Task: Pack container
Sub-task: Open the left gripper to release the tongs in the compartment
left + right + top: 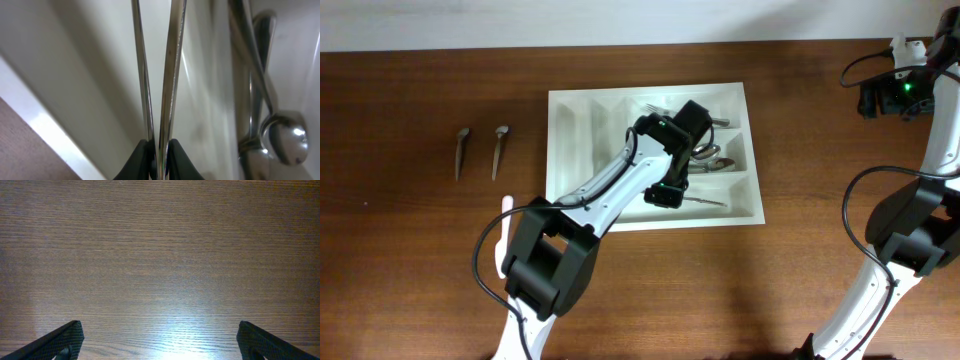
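The container, a white cutlery tray (570, 150), lies mid-table. My left gripper (666, 191) reaches down into its front long compartment. In the left wrist view the jaws (160, 155) are shut on thin metal cutlery (167, 75), which shows as two slim steel strips running away from the fingers over the white tray floor (90, 75). A steel piece (705, 201) sticks out beside the gripper in the overhead view. Spoons (280, 137) lie in the neighbouring compartment. My right gripper (160, 340) is open and empty over bare wood at the far right (895, 95).
Two metal spoons (463, 150) (500, 148) lie on the table left of the tray. A pale pink utensil (506, 215) lies near the left arm's base. More cutlery (715, 160) sits in the tray's right compartments.
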`<control>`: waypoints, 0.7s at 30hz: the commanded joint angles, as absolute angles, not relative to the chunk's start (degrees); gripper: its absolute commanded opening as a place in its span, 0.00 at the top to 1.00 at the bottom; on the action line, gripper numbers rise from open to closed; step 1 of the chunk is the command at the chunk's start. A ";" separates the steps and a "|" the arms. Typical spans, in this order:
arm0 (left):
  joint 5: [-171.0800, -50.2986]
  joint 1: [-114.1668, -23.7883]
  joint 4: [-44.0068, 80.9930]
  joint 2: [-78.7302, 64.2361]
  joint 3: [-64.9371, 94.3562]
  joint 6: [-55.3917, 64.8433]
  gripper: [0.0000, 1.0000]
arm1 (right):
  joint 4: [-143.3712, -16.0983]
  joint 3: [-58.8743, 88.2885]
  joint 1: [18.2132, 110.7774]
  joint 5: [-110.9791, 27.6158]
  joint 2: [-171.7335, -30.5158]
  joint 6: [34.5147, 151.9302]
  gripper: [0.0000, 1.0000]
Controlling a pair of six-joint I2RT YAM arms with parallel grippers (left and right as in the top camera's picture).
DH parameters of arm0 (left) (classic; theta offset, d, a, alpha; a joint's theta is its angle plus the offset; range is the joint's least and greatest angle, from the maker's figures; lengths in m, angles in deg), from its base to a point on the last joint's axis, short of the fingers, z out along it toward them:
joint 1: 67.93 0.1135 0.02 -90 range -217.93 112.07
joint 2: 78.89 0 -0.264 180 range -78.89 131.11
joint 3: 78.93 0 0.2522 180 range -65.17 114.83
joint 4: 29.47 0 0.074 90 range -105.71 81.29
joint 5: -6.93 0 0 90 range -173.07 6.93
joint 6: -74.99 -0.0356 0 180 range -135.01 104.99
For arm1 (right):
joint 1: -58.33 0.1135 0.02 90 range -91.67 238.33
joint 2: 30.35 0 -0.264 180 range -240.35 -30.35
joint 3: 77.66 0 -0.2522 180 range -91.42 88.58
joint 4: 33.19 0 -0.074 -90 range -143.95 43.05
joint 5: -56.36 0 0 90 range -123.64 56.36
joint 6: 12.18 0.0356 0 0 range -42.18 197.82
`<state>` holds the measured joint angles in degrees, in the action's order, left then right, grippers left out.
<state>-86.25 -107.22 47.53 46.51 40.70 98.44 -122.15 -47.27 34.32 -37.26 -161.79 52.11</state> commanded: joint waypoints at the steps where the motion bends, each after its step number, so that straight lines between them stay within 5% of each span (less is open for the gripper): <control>1: -86.58 -108.68 47.70 47.65 40.83 99.03 0.97 | -122.13 -46.94 34.34 -37.98 -162.23 51.91 0.01; 21: -84.22 -110.17 47.03 47.76 40.83 99.03 0.91 | -122.13 -46.94 34.34 -37.96 -162.23 51.91 0.01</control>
<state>-85.93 -109.97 47.27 47.14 40.70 98.46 -122.15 -47.27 34.32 -37.23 -161.79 52.11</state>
